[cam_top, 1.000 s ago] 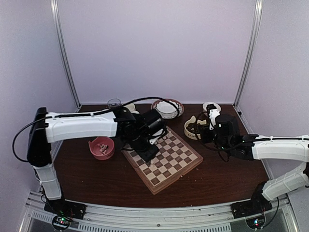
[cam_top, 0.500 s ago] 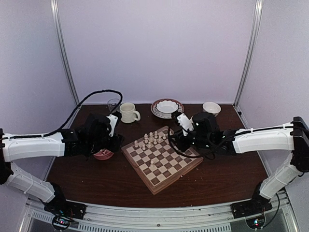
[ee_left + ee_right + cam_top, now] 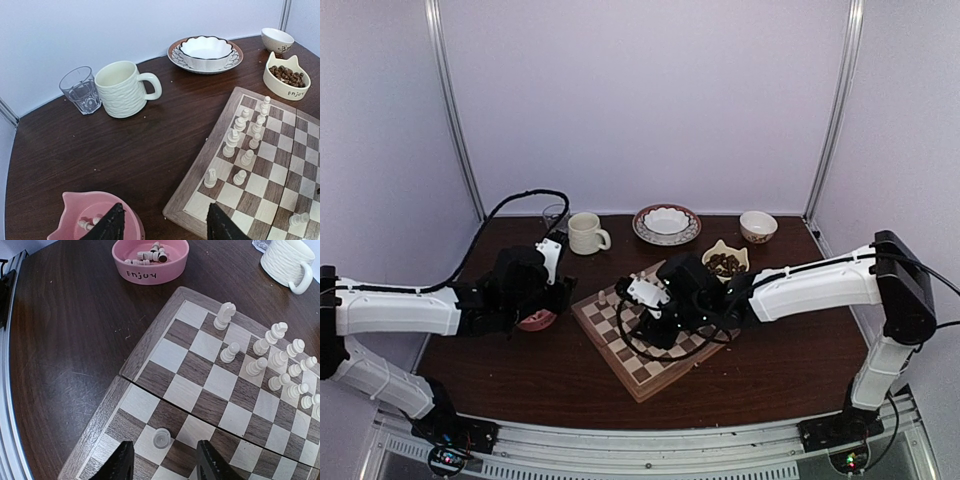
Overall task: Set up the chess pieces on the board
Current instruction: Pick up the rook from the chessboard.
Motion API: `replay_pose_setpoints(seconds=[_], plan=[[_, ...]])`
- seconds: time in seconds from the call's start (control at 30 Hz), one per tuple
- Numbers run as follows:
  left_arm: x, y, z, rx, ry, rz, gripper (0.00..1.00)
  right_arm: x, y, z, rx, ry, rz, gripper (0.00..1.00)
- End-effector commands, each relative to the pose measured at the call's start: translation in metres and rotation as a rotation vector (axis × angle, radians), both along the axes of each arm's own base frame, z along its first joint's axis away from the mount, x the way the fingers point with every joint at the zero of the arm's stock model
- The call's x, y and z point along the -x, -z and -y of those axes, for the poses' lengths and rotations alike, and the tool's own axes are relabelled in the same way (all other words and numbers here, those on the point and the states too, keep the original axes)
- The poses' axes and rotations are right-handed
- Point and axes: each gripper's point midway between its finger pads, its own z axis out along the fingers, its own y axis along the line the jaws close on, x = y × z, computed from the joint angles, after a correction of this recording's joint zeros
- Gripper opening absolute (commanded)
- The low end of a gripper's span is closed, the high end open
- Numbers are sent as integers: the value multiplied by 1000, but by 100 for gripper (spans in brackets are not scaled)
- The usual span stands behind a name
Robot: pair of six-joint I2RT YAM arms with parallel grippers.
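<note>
The move ahead turned on a lone pale pawn on a light square of the board, just beside the board's centre fold. In the right wrist view it sat at 12 o'clock from the right gripper, just ahead of the jaws and centred on the gap between them. The jaws stood apart, with nothing between them. From above the pawn showed only as a round disc. The left wrist view suggested it lay on its side, but which way its long axis ran could not be told for sure. The other chess pieces already on the board stood in two short rows off at 2 o'clock, well apart from the pawn. The left gripper, jaws also apart and empty, hung at the board's 9 o'clock over the pink bowl on the desk. That bowl held a few spare pieces. The right arm was plainly the nearer to the pawn. It would likely have needed only a short drop forward before closing, and a tipped piece might have rolled.
</note>
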Motion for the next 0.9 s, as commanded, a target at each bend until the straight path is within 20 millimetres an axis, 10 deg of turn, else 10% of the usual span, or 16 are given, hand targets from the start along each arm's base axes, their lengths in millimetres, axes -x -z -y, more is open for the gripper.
replay_pose_setpoints(seconds=[0.0,0.87], plan=[[-6,-12,12,58,14,21,58,9,8,-8,44,-51,-20,47],[1,-21,18,89,63,2,57,1,32,-14,125,-21,-22,24]])
